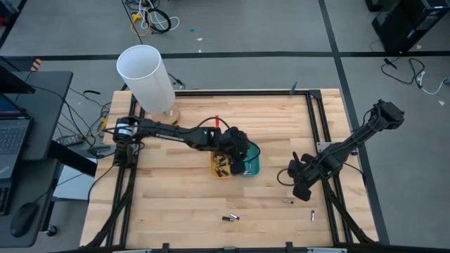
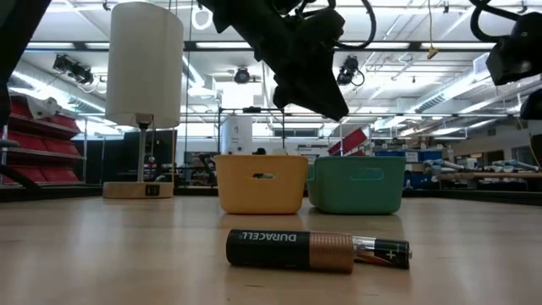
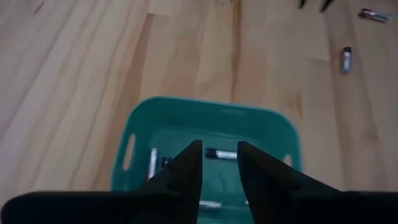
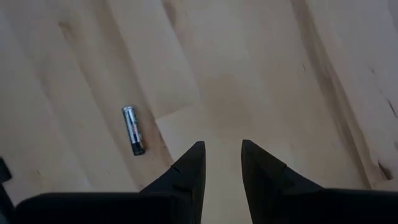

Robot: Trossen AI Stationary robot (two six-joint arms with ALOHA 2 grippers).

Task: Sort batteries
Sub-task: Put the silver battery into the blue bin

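Observation:
My left gripper [image 3: 219, 155] hangs open and empty over the teal tray [image 3: 208, 124], which stands right of the yellow tray [image 1: 222, 169] at mid-table. Slim batteries [image 3: 221, 154] lie on the teal tray's floor, and dark batteries [image 1: 223, 163] lie in the yellow tray. My right gripper [image 4: 222, 155] is open above bare table near the right edge, with one slim battery [image 4: 133, 129] lying loose beside it. More loose batteries lie near the front edge: a large black-and-copper cell [image 2: 288, 250] with a slimmer one [image 2: 385, 252] behind it, and one other [image 1: 287, 201], [image 1: 312, 215].
A white-shaded lamp [image 1: 146, 76] on a wooden base stands at the table's far left. A black frame [image 1: 309, 126] runs around the wooden top. A laptop [image 1: 10, 133] and cables sit off the left side.

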